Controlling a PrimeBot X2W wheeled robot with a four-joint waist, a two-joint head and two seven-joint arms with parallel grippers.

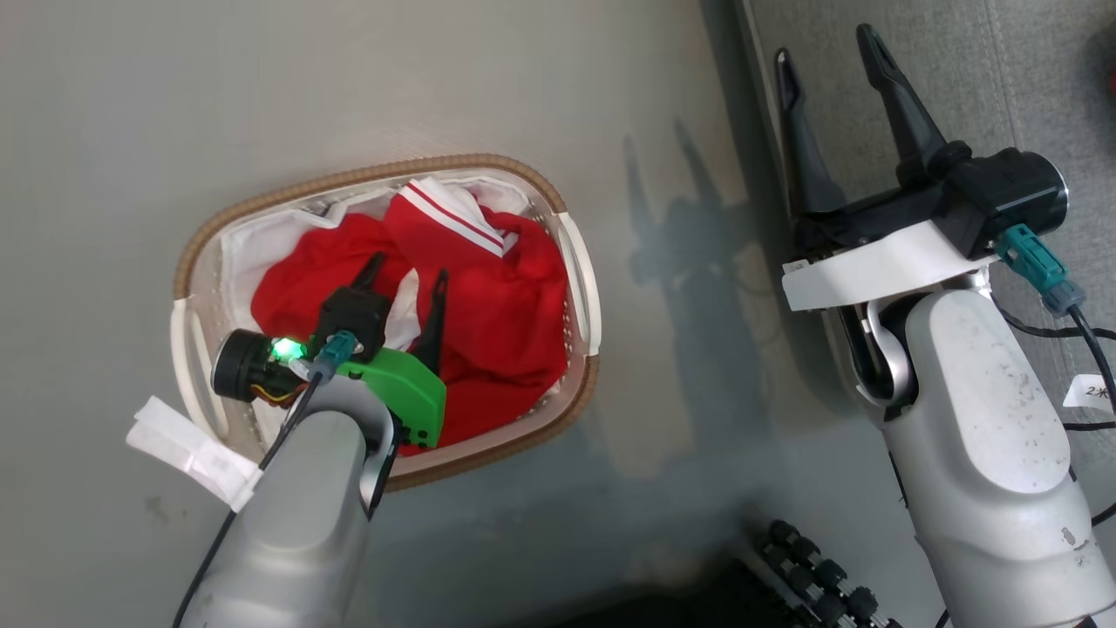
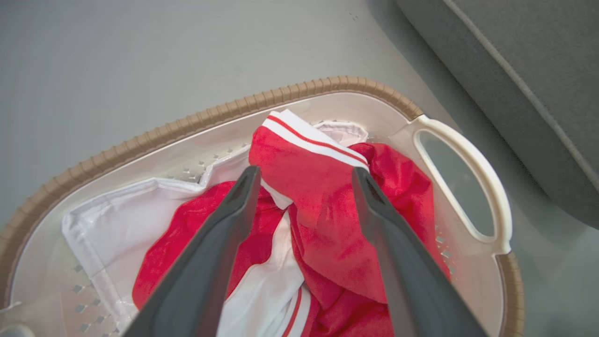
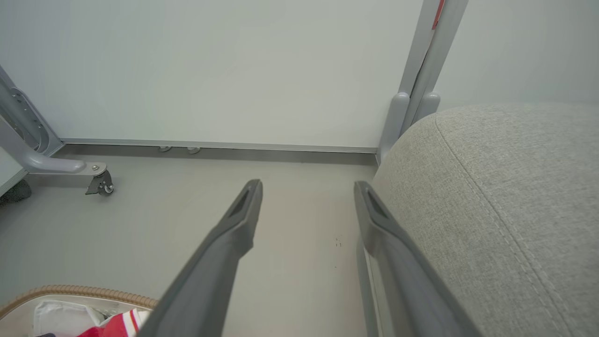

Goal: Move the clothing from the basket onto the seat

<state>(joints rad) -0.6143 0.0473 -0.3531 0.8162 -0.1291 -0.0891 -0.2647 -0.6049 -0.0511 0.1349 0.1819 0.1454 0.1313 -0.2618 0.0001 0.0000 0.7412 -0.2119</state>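
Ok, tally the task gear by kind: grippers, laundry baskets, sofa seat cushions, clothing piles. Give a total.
Grippers: 2 (left gripper, right gripper)
Laundry basket: 1
Sofa seat cushion: 1
Red clothing pile: 1, number of garments in it unclear
Total: 5

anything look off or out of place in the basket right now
Nothing is spilled or damaged: the clothing lies crumpled inside the basket. The one untidy thing is the white liner, bunched up and pulled away from the basket wall. The left gripper hangs open over the heap.
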